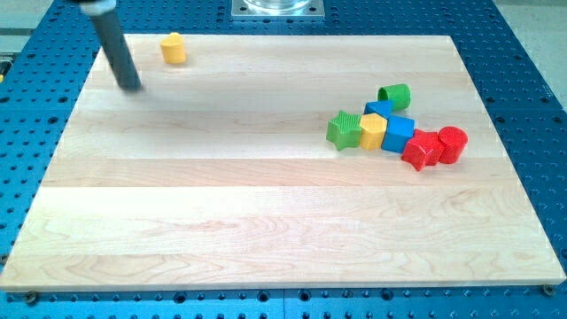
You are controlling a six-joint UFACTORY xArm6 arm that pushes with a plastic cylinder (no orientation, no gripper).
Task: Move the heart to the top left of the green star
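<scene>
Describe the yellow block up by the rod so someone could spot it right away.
Start at the wooden board and go to its top-left corner in the view. The yellow heart sits alone there, just right of my tip. Every other block, including another yellow one, is clustered far right.

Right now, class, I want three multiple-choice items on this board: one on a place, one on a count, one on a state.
1. Where is the yellow heart?
A. view's top left
B. view's bottom right
C. board's centre

2. How many red blocks are there?
A. none
B. two
C. four

3. My tip is:
A. pressing the green star
B. atop the blue cube
C. touching no block

Key: 1 A, it sits near the board's top-left corner. 2 B, two lie at the cluster's right. 3 C, bare wood surrounds the tip.
</scene>
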